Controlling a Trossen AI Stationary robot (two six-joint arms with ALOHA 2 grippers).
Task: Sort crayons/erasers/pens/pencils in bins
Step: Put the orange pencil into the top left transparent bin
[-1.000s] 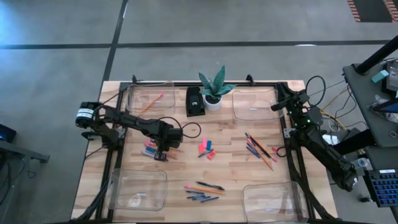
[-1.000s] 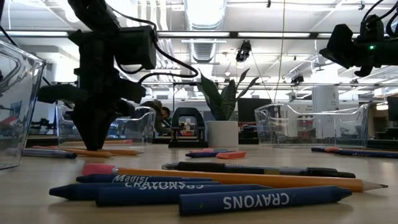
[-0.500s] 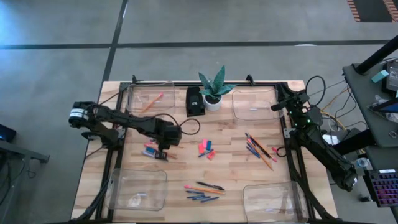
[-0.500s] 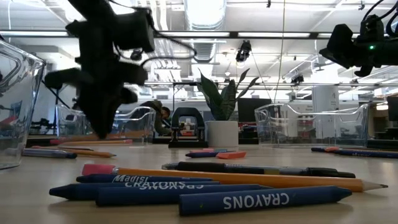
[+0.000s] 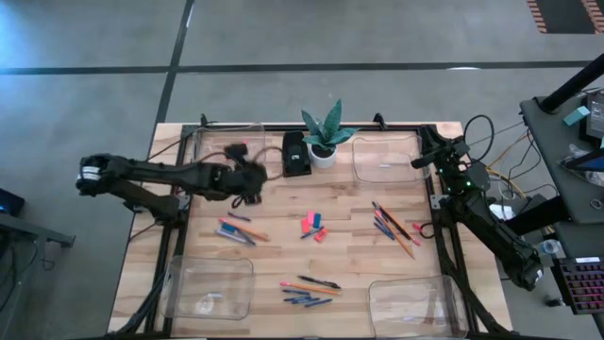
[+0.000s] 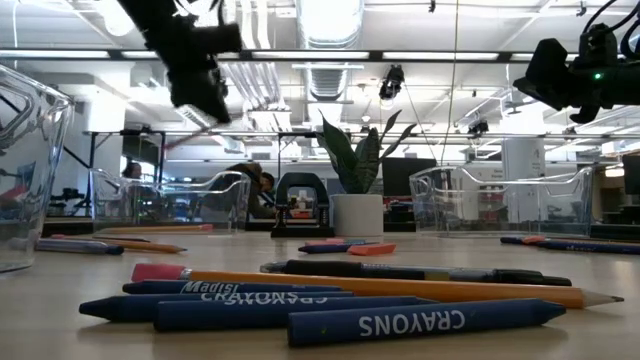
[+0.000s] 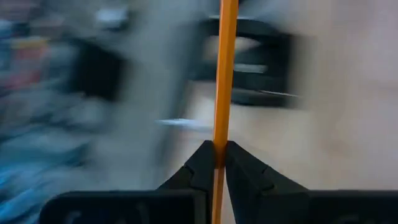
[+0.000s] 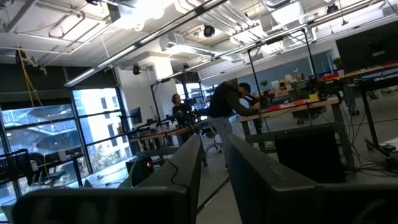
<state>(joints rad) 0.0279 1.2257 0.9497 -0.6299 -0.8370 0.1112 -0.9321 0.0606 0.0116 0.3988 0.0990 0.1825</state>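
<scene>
Left gripper [image 7: 216,163] clenched on an orange pencil [image 7: 224,74], lifted off the worktop [image 5: 349,250].

In the high view my left gripper [image 5: 247,175] sits near the back-left bin [image 5: 212,156], which already has one pencil in it; the held pencil sticks out past the fingertips. My right gripper [image 5: 419,161] is parked high beside the back-right bin [image 5: 363,161]; fingers [image 8: 186,165] slightly apart, grasping nothing. On the worktop: a few sticks [image 5: 238,229] left of centre, the erasers [image 5: 312,226] mid-table, mixed pens and pencils [image 5: 393,227] on the right. Blue crayons [image 6: 330,310], a black pen [image 6: 400,270] and a long pencil [image 6: 420,288] lie near the front edge, between the two front bins [image 5: 209,283]. Potted plant [image 5: 324,137] and a black box [image 5: 295,154] stand at the back.
</scene>
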